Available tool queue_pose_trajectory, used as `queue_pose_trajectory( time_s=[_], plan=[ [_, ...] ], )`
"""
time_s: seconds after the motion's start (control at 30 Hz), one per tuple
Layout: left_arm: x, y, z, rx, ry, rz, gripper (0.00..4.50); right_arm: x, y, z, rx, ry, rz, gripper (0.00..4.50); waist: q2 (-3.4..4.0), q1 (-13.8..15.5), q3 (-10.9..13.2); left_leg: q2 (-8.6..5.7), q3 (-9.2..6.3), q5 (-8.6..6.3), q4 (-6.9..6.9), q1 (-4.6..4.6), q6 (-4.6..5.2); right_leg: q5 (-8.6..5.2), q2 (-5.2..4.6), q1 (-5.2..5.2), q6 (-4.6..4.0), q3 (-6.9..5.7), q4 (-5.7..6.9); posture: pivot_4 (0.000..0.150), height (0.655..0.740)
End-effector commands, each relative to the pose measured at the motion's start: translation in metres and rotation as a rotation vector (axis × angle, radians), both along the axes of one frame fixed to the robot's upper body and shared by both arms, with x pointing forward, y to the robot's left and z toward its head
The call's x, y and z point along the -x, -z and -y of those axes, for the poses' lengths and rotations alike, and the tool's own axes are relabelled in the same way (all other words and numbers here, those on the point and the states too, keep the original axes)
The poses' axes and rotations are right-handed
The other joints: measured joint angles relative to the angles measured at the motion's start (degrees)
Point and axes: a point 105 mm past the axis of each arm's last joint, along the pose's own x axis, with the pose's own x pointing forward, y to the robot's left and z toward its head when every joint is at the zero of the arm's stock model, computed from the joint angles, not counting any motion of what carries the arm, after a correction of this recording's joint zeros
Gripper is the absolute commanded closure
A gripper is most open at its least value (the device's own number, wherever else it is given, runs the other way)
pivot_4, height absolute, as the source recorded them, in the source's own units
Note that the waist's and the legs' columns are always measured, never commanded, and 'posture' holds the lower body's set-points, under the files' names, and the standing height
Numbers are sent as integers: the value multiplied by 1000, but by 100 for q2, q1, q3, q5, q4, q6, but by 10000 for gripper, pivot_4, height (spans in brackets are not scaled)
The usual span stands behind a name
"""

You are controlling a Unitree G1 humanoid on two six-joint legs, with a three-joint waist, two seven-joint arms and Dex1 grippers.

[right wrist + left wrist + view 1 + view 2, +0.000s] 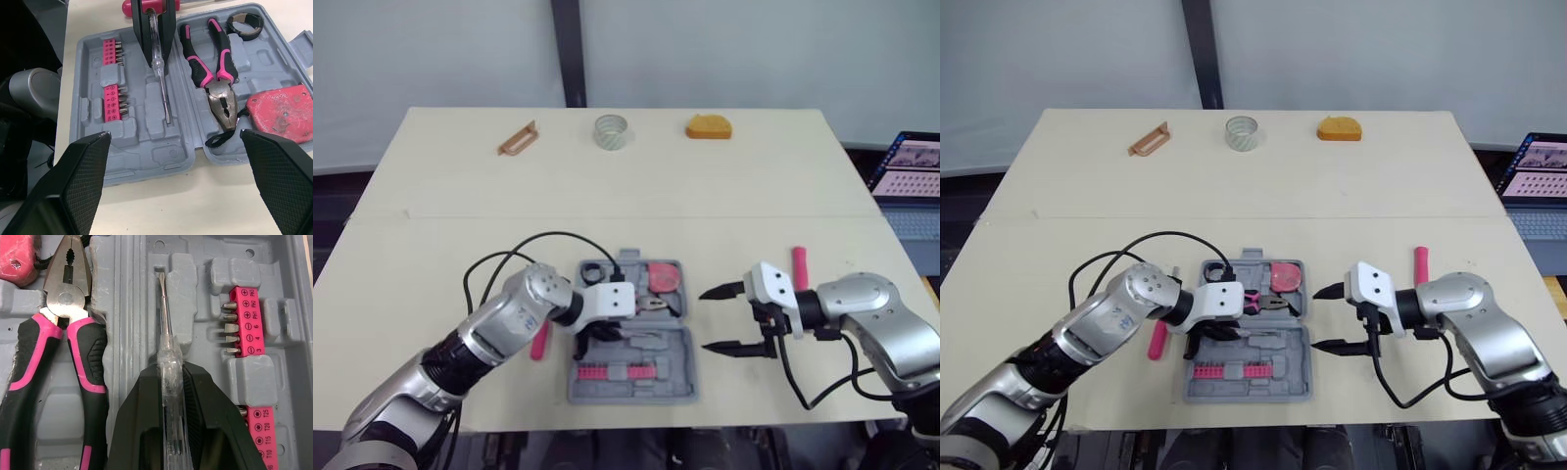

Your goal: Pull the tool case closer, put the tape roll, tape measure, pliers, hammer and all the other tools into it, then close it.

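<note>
Open at the near edge of the cream bench (705, 176), the grey plastic tool case (631, 389) is seen holding pink-handled pliers (68, 333) and a red tape measure (279, 112), while a clear-handled screwdriver (164, 318) is clamped in the left tool (171, 371) over it and the right tool (706, 320) is held spread beside it.

You've got a pale beige table (607, 186) with a seam across its middle. An open laptop (911, 181), screen lit, sits off its right edge. Behind the far edge are a dark upright post (568, 49) and a plain grey backdrop (754, 49).
</note>
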Motion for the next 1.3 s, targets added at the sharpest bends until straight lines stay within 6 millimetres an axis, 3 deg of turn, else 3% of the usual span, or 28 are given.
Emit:
queue_pose_trajectory(
  time_s=[0.03,1.3],
  plan=[
    [0,-1,4,6,12,21,44166,-3,-11,2,-8,9,45,0,0,0,0,0,0,0,0,0,0,0,0,0,0,0,0,1500,7400],
    [2,4,4,2,-3,13,44166,-4,-9,5,-7,12,41,0,0,0,0,0,0,-6,15,-6,10,1,0,0,2,0,2,1500,7400]
  ],
)
